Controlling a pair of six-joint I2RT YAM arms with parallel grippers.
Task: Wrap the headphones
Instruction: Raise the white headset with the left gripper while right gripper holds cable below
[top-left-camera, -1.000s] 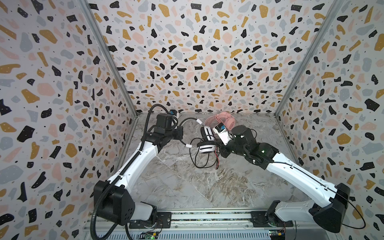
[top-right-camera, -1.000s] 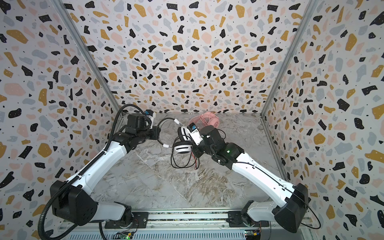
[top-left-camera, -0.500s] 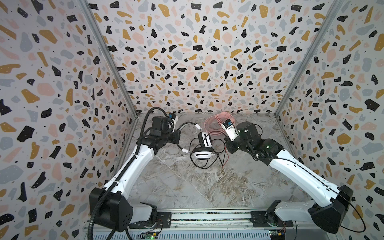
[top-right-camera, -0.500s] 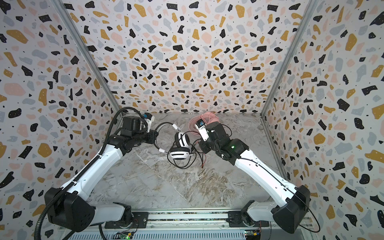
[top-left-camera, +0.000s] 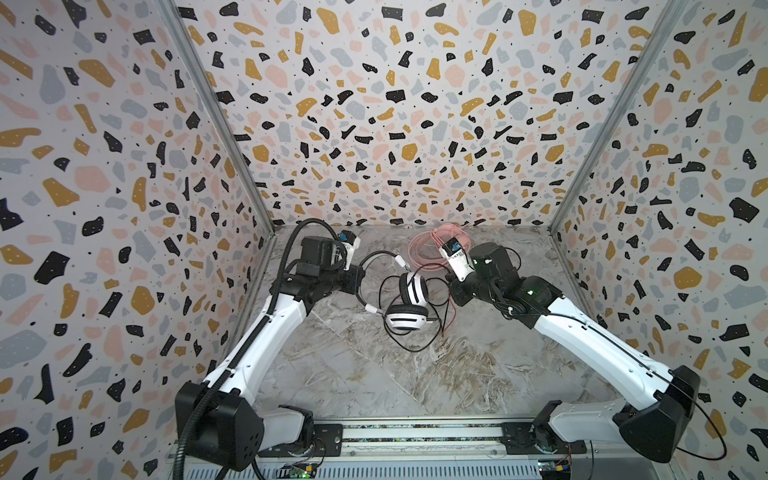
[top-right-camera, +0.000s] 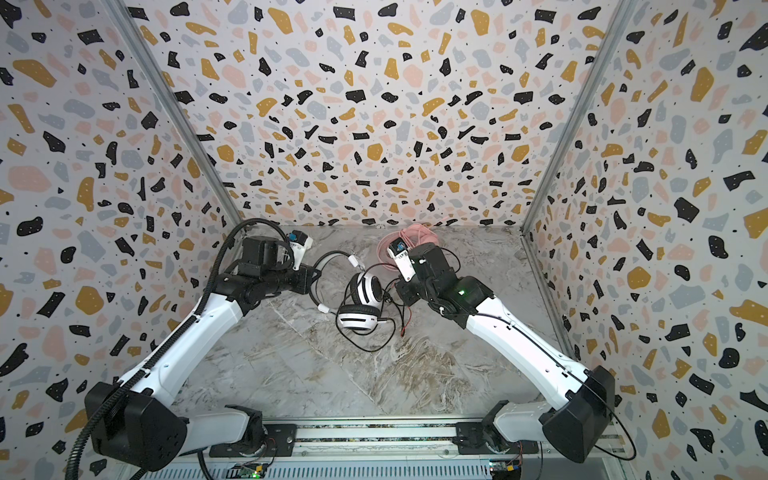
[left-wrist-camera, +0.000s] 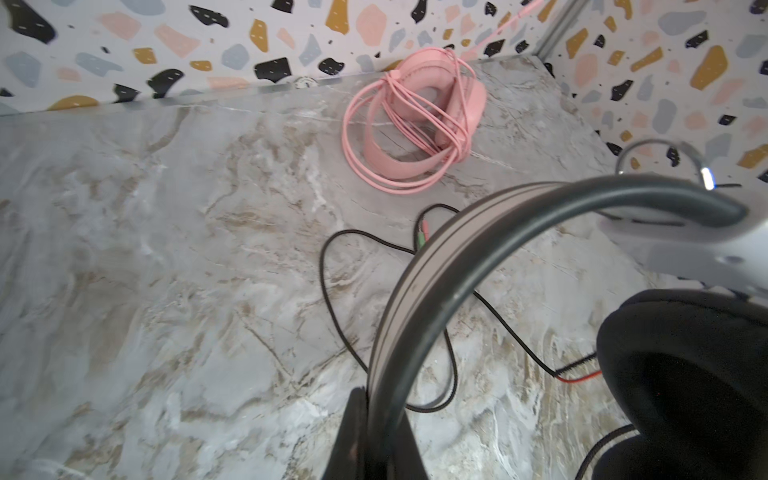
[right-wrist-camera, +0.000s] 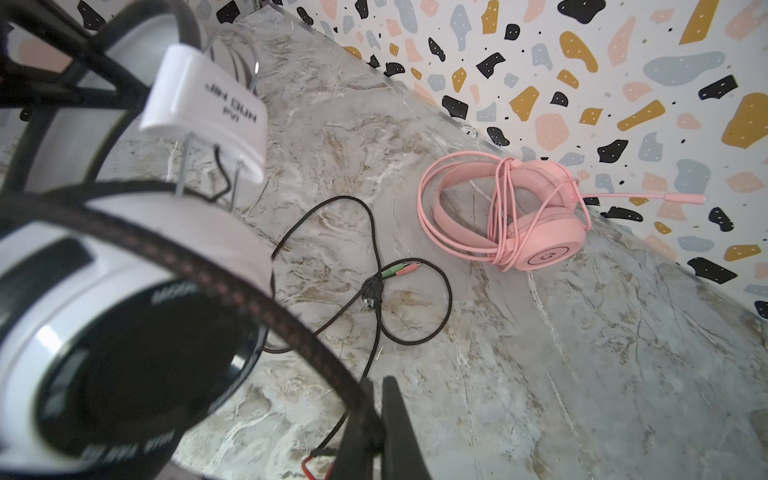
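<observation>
Left gripper (left-wrist-camera: 374, 432) jaws are clamped on the striped headband (left-wrist-camera: 457, 257) of the white, black-striped over-ear headset (top-left-camera: 409, 305), at the middle of the marble-patterned tabletop (top-left-camera: 374, 374). Right gripper (right-wrist-camera: 374, 419) jaws are pinched shut on that headset's black braided cable (right-wrist-camera: 249, 299), its slack looped on the surface. The all-pink corded headset (right-wrist-camera: 532, 216), cable wound around it, lies near the back wall (top-left-camera: 415, 124).

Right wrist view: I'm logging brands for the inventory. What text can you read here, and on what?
"JIN DUN", upside down, on the slider block of the white headset.
Below it, a shorter line, perhaps "PVI": unsure.
Lettering round the white earcup: too blurred.
Round emblem on the pink headset: unreadable.
</observation>
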